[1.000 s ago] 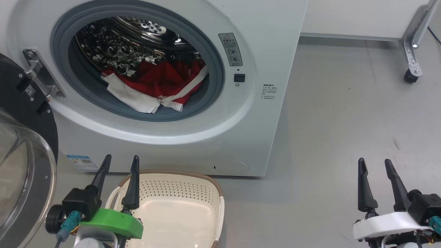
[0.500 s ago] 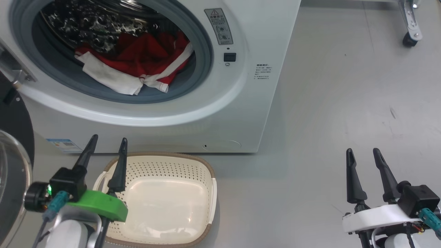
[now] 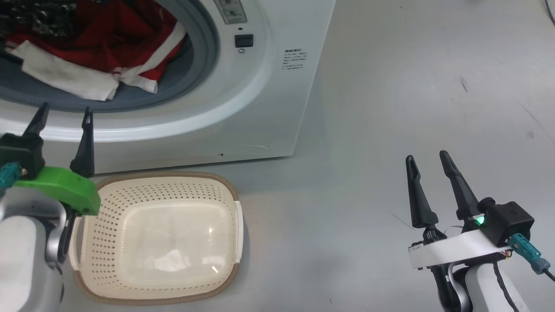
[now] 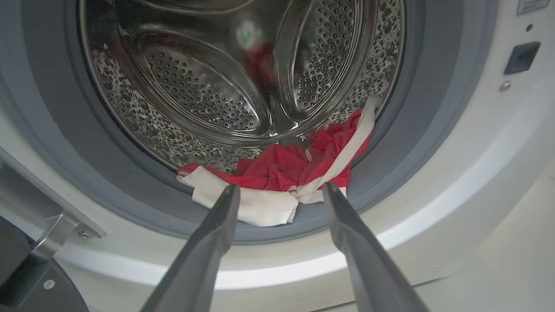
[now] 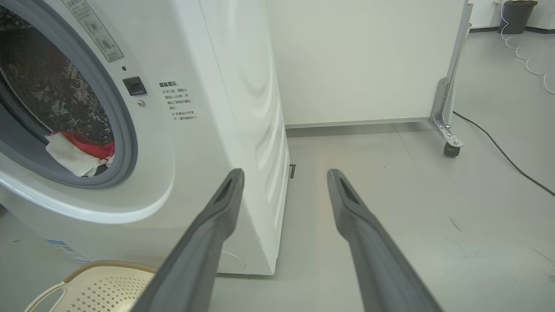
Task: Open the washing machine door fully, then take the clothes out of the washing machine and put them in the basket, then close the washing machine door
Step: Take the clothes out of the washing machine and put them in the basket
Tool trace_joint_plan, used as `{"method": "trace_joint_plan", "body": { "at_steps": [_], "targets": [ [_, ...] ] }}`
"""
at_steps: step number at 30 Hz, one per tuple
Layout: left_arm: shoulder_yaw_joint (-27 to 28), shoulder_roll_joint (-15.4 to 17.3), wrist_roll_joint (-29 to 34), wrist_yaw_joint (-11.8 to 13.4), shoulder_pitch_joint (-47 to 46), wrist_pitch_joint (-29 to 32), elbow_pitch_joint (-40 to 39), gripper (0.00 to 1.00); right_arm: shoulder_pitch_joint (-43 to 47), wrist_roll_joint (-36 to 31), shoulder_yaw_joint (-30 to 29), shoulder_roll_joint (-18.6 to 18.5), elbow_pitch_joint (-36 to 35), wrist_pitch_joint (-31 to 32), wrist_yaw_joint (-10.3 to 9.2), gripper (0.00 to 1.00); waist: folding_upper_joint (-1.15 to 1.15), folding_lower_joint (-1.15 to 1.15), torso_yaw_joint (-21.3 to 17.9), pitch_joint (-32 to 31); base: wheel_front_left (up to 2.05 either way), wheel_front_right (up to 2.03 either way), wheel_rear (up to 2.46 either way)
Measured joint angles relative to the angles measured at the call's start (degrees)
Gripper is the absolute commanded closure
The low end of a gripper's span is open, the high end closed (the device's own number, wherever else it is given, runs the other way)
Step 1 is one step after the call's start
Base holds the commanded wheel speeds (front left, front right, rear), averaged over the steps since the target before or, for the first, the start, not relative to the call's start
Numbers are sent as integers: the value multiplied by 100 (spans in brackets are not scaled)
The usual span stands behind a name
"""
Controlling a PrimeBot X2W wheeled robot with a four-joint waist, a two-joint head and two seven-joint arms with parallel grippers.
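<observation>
While the red-and-white clothes lie in the washer's open mouth, spilling onto its grey seal, the left tool hovers before them, fingers spread and empty. The basket sits on the floor below. The right tool, also spread, hangs well to the right.

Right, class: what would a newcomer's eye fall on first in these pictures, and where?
Red clothes with white trim spill over the grey mouth of the washing machine. An empty cream basket sits on the floor before it, and the open left claw points at the clothes.
</observation>
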Motion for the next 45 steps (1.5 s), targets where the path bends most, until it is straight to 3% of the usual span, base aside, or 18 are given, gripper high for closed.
{"method": "trace_joint_plan", "body": {
  "at_steps": [18,32,45],
  "targets": [
    [-62,621,405,125,-1463,1677,1095,0,-364,208,255,71,116,0,2,0,0,0,-906,740,0,0,0],
    [7,1091,732,382,-2408,2531,1823,0,-602,305,369,91,123,0,2,0,0,0,-1219,1212,0,0,0],
    [-66,1287,989,526,-2958,3054,2294,0,-818,414,488,97,108,0,2,0,0,0,-1389,1581,0,0,0]
  ]
}}
